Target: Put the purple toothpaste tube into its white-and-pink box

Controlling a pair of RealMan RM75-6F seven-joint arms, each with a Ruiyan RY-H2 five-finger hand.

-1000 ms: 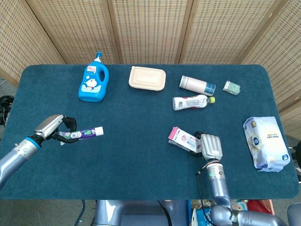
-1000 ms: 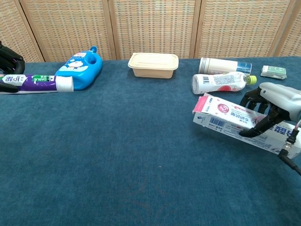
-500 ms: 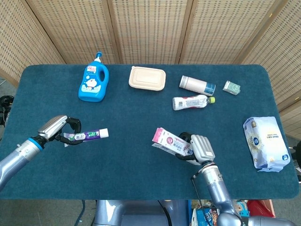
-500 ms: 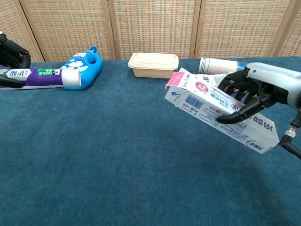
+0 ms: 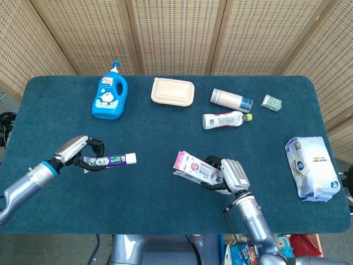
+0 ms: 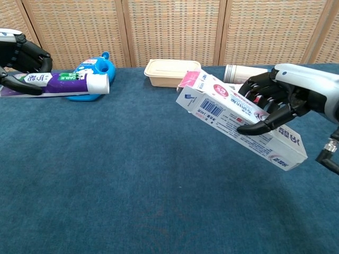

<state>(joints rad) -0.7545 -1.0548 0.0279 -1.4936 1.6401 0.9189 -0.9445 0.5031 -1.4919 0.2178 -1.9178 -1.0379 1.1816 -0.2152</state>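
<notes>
Left robot hand (image 5: 83, 155) is gripping the purple toothpaste tube (image 5: 113, 160), cap pointing right toward the box (image 5: 194, 170), whose open flap is facing left in the gripping right robot hand (image 5: 229, 175); the two are well apart, long axes roughly in line.

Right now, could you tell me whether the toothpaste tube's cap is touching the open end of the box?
Apart. The head view shows bare table between the toothpaste tube and the box.
</notes>
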